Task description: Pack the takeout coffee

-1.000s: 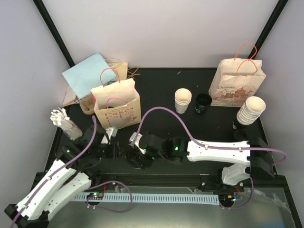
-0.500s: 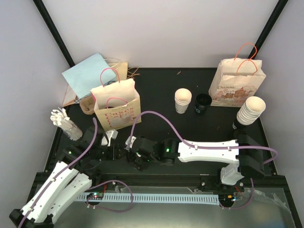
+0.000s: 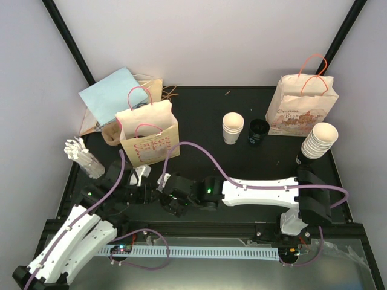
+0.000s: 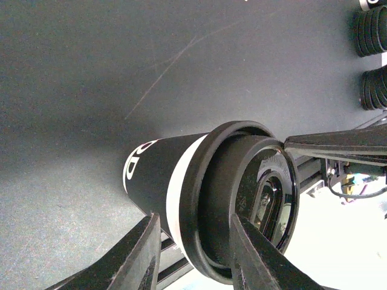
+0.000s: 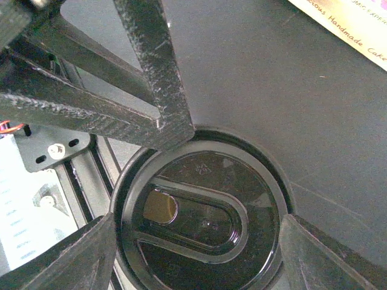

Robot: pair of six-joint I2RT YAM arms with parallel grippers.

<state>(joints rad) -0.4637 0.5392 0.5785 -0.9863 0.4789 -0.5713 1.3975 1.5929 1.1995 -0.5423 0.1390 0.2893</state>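
On the left, your left gripper [image 4: 193,226] comes in low from the side. Its jaws are narrow and straddle the rim of the coffee cup [image 4: 151,175], with one finger [image 4: 142,260] on the cup-wall side and the other across the edge of the lid [image 5: 202,208]. That placement looks meant to steady the cup or to seat the lid, though you cannot tell from these views whether the fingers are actually clamped.

The cup itself sits at the near left of the table [image 3: 205,121], between your two grippers and just near of the paper bag [image 3: 148,136] with the pink handles. I take that bag to be where the cup is headed. Keeping the cup close to it makes for a short lift.

To the right, your right gripper [image 5: 196,223] reaches across from its own side and looks straight down on the lid. Its jaws stand wide with the lid centred between them, a finger at each side of the rim. One fingertip seems to meet the rim's edge. You cannot tell whether this is a firm hold or only a bracket around it.
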